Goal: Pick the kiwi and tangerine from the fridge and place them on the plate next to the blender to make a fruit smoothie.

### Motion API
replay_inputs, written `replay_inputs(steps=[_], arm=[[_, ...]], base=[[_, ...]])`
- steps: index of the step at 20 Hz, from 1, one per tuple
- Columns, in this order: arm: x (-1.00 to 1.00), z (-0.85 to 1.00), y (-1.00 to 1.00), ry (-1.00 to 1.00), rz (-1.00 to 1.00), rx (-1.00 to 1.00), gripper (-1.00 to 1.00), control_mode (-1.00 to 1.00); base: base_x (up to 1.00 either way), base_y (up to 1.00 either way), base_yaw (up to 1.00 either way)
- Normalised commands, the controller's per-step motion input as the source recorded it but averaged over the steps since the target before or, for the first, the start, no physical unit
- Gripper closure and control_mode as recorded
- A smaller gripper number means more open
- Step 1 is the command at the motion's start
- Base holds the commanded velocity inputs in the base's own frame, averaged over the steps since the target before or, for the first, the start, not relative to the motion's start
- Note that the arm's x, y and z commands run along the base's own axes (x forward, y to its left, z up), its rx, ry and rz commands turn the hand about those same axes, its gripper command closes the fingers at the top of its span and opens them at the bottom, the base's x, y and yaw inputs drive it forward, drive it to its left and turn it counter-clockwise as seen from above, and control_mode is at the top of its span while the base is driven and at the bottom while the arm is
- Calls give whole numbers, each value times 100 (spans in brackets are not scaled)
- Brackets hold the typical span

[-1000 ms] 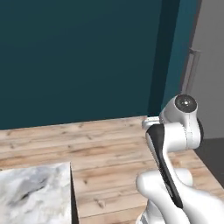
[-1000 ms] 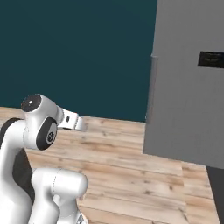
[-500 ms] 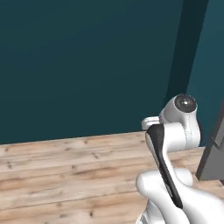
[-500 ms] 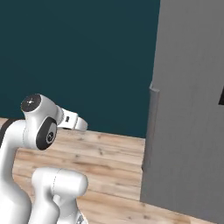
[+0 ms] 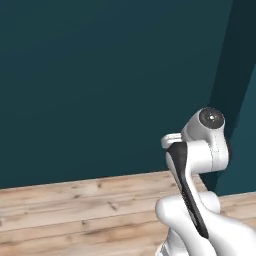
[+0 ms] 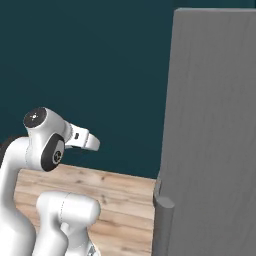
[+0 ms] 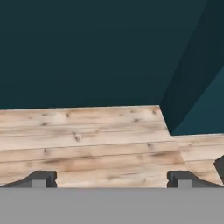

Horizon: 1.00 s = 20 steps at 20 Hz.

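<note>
Fridge [image 6: 215, 135]: tall grey slab along the right edge of the right base view, door open, with a vertical grey handle [image 6: 163, 220] at its left edge near the bottom of the picture. Kiwi and tangerine are presumably behind that door; neither can be confirmed. Plate and blender cannot be placed from here.

Gripper [image 7: 112, 177]: jaws wide apart, nothing between them. In the hand view both dark fingertips [image 7: 40, 177] rise over bare wooden floor [image 7: 87, 140], aimed toward the teal wall [image 7: 87, 48] and its corner. Arm [image 6: 47, 145] folded up close over the base, hand pointing forward. Judged a travel posture: tucked to stay compact while approaching the fridge.

Task stage, as a judgement: opening phase, nothing fetched. Next need: drive around the open door to face the shelves.
</note>
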Motion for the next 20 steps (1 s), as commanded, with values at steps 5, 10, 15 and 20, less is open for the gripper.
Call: replay_inputs(steps=[5, 10, 15, 20], arm=[[0, 0, 0, 0, 0, 0, -100, 100], [0, 0, 0, 0, 0, 0, -100, 100], [0, 0, 0, 0, 0, 0, -100, 100], [0, 0, 0, 0, 0, 0, -100, 100]], base=[[100, 17, -26], [22, 17, -82], [0, 19, -95], [15, 25, -88]])
